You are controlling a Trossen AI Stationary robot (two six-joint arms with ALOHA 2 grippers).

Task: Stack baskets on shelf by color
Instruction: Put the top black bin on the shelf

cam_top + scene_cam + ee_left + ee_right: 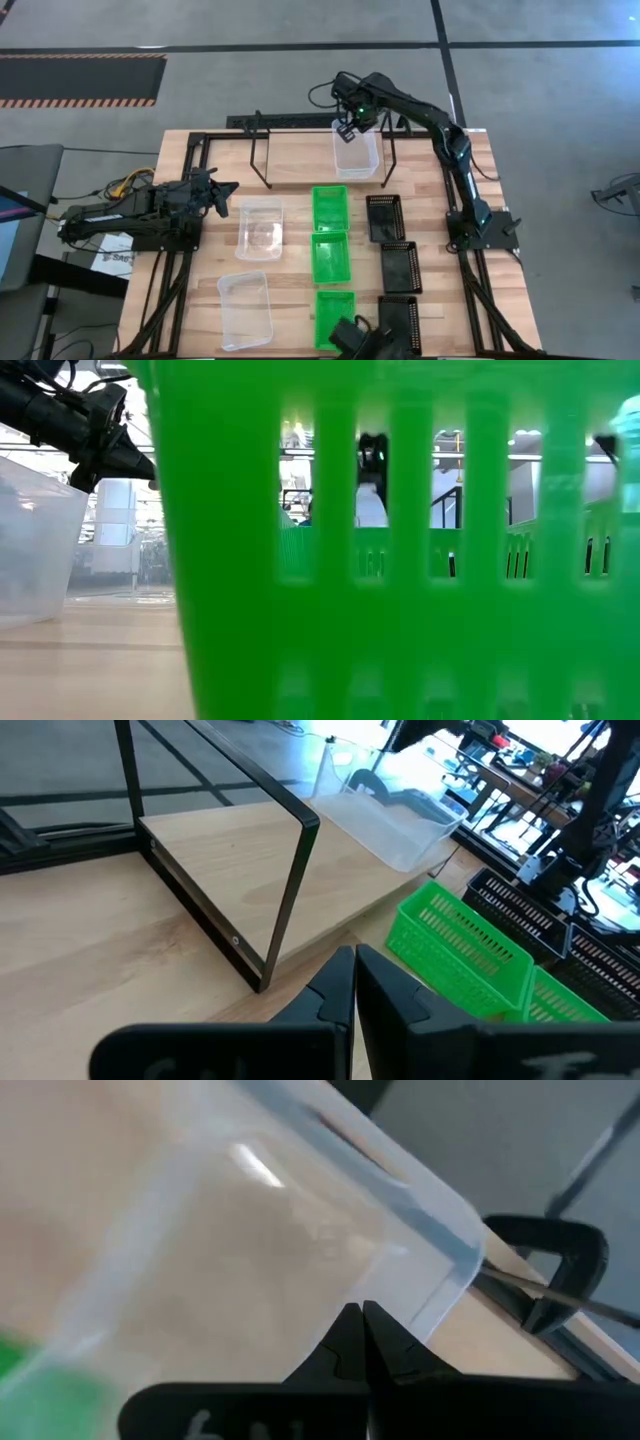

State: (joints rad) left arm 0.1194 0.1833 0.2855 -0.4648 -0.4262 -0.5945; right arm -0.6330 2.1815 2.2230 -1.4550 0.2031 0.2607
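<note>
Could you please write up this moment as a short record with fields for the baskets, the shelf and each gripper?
clear baskets: one on the shelf at its right end; two more on the table's left side
green baskets: three in a column at mid-table
black baskets: three in a column right of the green
shelf: far edge of table
right gripper: shut, at the shelved basket's far rim
left gripper: shut, beside a clear basket

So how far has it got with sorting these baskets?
Barely begun. One clear basket sits at the shelf, with the right fingers shut at its rim. The left arm waits. Two clear, three green and three black baskets are left on the table.
</note>
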